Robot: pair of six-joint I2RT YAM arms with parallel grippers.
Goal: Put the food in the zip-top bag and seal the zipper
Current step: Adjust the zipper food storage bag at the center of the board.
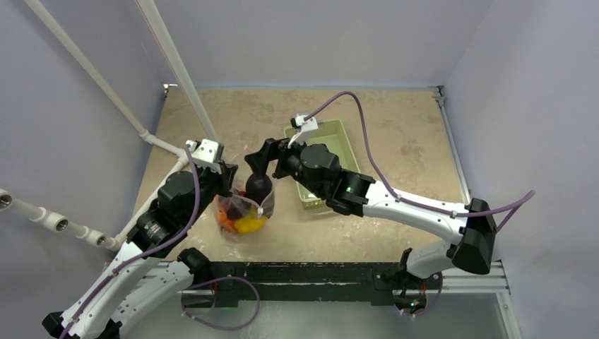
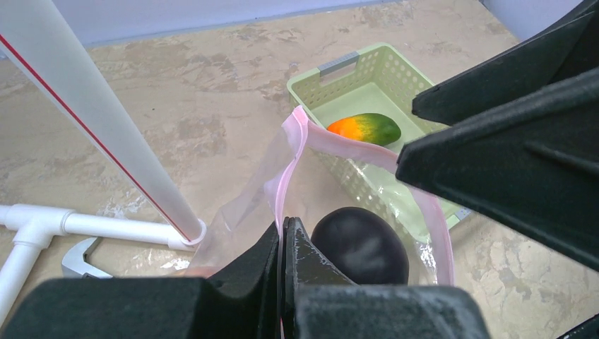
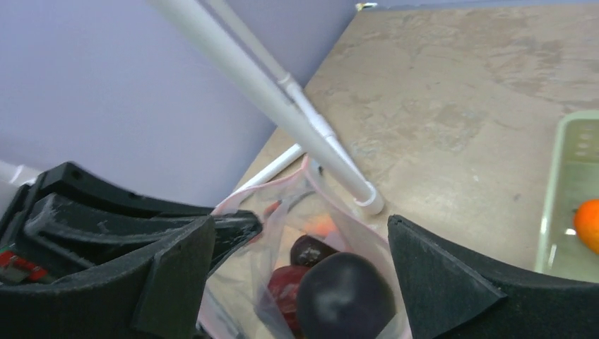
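The clear zip-top bag [image 1: 244,215] stands on the table holding food: yellow and orange pieces low down, a red piece [image 3: 286,289] and a dark plum [image 3: 311,248]. A purple eggplant [image 1: 258,187] sits upright in its mouth, the top poking out. My left gripper [image 2: 282,236] is shut on the pink zipper [image 2: 297,134] strip and holds that edge of the mouth up. The right gripper [image 1: 256,161] hangs open just above the eggplant [image 3: 346,296], its fingers [image 3: 438,275] wide on either side and not touching it.
A pale green basket [image 1: 346,145] stands right of the bag, under the right arm, with an orange-and-green fruit [image 2: 364,128] lying in it. A slanted white pipe [image 2: 106,134] meets the table just left of the bag.
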